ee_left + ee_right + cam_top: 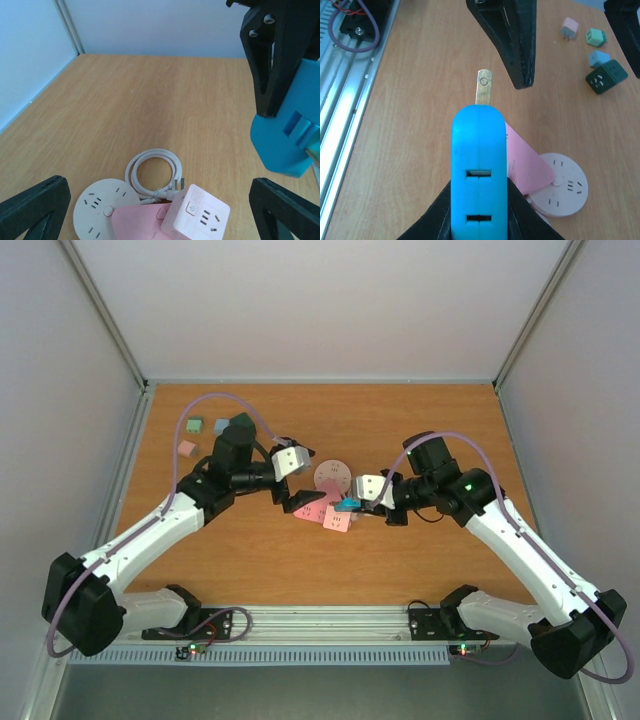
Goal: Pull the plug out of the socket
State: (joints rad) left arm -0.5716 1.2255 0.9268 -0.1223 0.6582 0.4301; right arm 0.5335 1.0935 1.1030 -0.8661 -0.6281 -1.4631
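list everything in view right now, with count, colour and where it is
blue plug: 1, blue with brass prong, held at table centre
round socket: 1, pale pink, table centre
flat socket block: 1, pink, on the near side of the round socket
cube socket: 1, whitish pink, by the flat socket block
cable: 1, white, coiled by the round socket
green adapter: 1, far left
light blue adapter: 1, far left
pink adapter: 1, far left
dark green adapter: 1, far left
table: 1, orange wood
left gripper: 1, black, open, over the sockets
right gripper: 1, black, shut on the blue plug
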